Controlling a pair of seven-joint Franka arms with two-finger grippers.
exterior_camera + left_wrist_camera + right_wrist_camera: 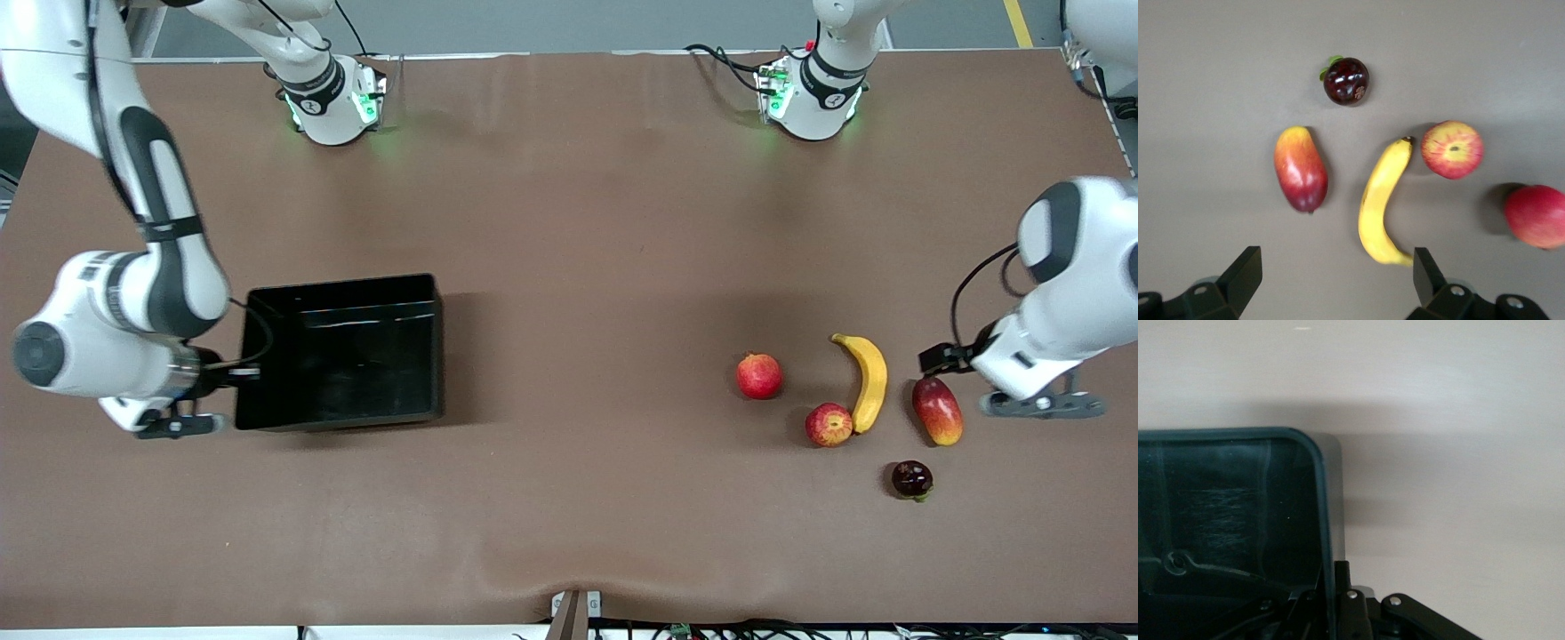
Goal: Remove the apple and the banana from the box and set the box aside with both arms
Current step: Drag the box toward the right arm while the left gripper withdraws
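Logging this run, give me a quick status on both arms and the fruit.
Right gripper shut on box wall. Left gripper open, over the table beside mango. Banana and apple on table, none boxed. Nothing blocking.

We see a brown surface filling nearly the whole front view, and five loose items sit on it in the lower right part of that frame. A plain red pomegranate lies right of centre, an oblong red-to-orange mango lies farther toward the right edge of the frame, and a small dark, glossy round fruit with a bit of green leaf sits lowest of these three, below and between them. All three rest apart from one another.
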